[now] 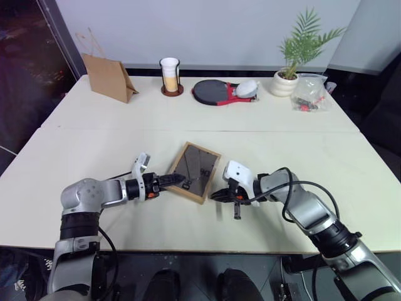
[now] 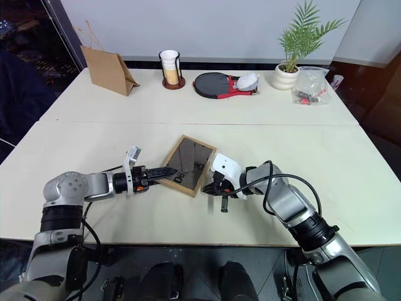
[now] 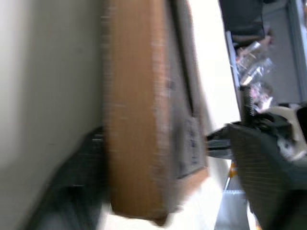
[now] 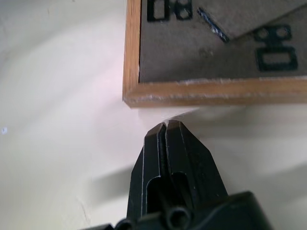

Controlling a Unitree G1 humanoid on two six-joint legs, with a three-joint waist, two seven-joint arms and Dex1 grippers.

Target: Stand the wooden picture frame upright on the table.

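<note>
Wooden picture frame (image 1: 195, 171) lies back-side up near the front of the bench (image 1: 125, 119). Left gripper (image 1: 179, 180) fingers straddle the frame's left edge; they are not clamping it. Right gripper (image 4: 165, 125) fingers pressed together, just off the frame's near corner.

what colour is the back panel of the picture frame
Dark grey, inside a light-wood border, on the wooden picture frame. The right wrist view shows it best.

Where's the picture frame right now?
In the head views the wooden picture frame lies back-up on the table's near section, mid-front, between the left hand and right hand.
</note>
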